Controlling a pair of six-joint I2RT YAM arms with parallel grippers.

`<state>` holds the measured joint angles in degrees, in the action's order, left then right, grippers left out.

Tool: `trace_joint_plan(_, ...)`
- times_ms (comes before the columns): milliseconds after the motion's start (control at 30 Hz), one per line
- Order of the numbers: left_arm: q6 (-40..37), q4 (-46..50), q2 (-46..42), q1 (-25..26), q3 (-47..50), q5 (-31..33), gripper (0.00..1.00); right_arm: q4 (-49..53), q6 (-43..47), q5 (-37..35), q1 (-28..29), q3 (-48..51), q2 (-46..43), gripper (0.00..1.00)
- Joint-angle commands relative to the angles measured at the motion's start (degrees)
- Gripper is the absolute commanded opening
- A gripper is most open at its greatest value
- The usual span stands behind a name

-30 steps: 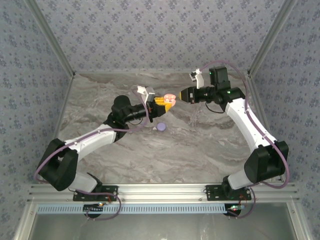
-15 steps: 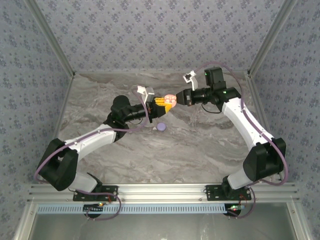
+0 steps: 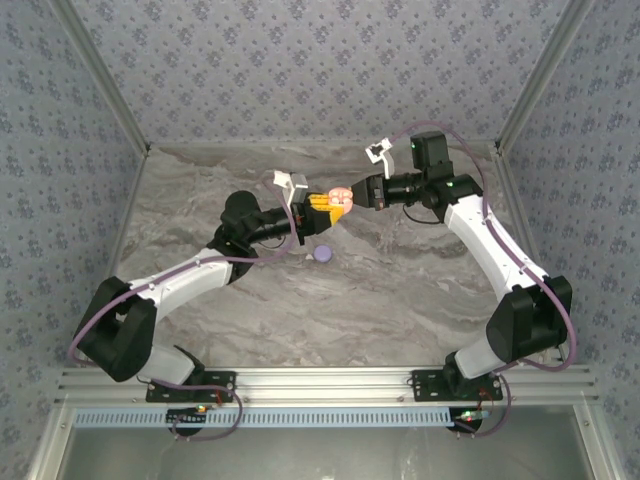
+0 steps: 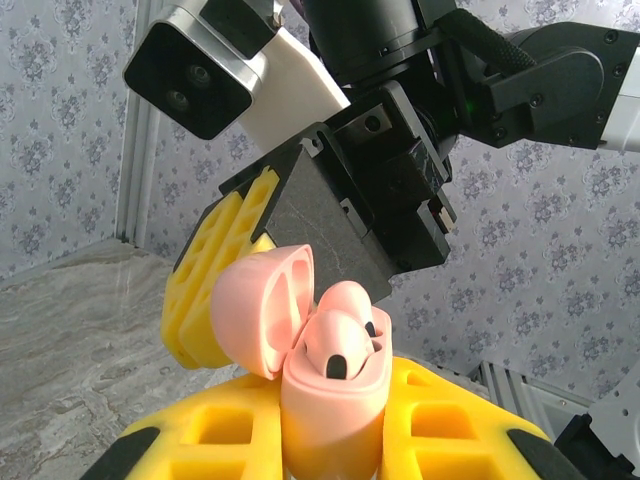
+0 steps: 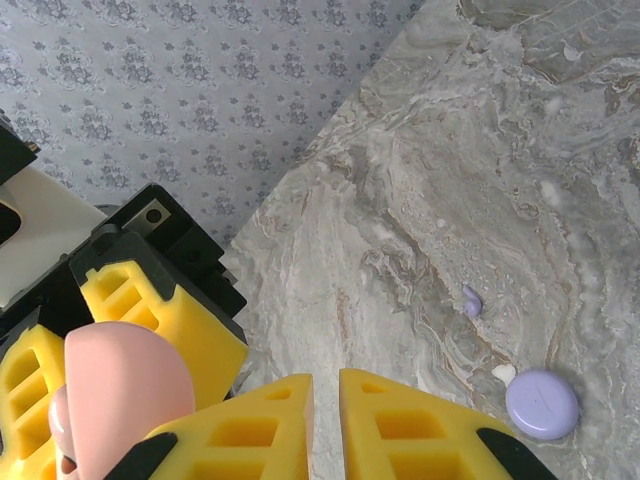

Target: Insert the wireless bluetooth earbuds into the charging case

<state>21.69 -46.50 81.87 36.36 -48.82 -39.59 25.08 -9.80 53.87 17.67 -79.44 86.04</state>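
My left gripper point(image 3: 335, 204) point(image 4: 335, 440) is shut on a pale pink charging case point(image 4: 332, 405), held upright above the table. The lid point(image 4: 258, 310) stands open and tilts left, and two pink wireless bluetooth earbuds point(image 4: 338, 345) sit in the case's sockets. My right gripper point(image 3: 357, 196) point(image 5: 325, 405) is right beside the case, fingers almost together with nothing between them. One yellow finger point(image 4: 212, 275) of it lies just behind the lid. The case shows as a pink dome point(image 5: 125, 375) at the lower left of the right wrist view. A tiny lilac earbud point(image 5: 472, 301) lies on the marble.
A lilac disc point(image 3: 322, 254) point(image 5: 541, 403) rests on the marble table point(image 3: 400, 290) below the grippers, with a small white bit point(image 5: 503, 374) next to it. Patterned walls close in the back and sides.
My right gripper has moved left toward the case, from a short gap to right beside its open lid. The left arm has held still with the case.
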Motion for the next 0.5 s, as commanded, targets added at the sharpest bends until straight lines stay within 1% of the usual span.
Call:
trace_joint_plan(0,-0.3,0.4,0.4,-0.3,-0.6,-0.1,0.05,-1.4,0.2,2.4,0.4,-1.5,-2.5,0.16)
trace_joint_plan(267,-0.8,2.9,0.6,-0.3,-0.7,0.7,0.05,-2.6,0.3,1.7,0.5,-0.4,-3.8,0.16)
trace_joint_plan(367,-1.0,4.1,0.4,-0.3,-0.9,1.6,0.05,-1.0,1.0,-1.1,0.4,-0.6,-3.7,0.17)
trace_joint_plan(467,-1.5,6.3,0.2,-0.3,-1.7,2.1,0.05,2.1,1.9,-7.6,0.5,-1.1,-3.8,0.20)
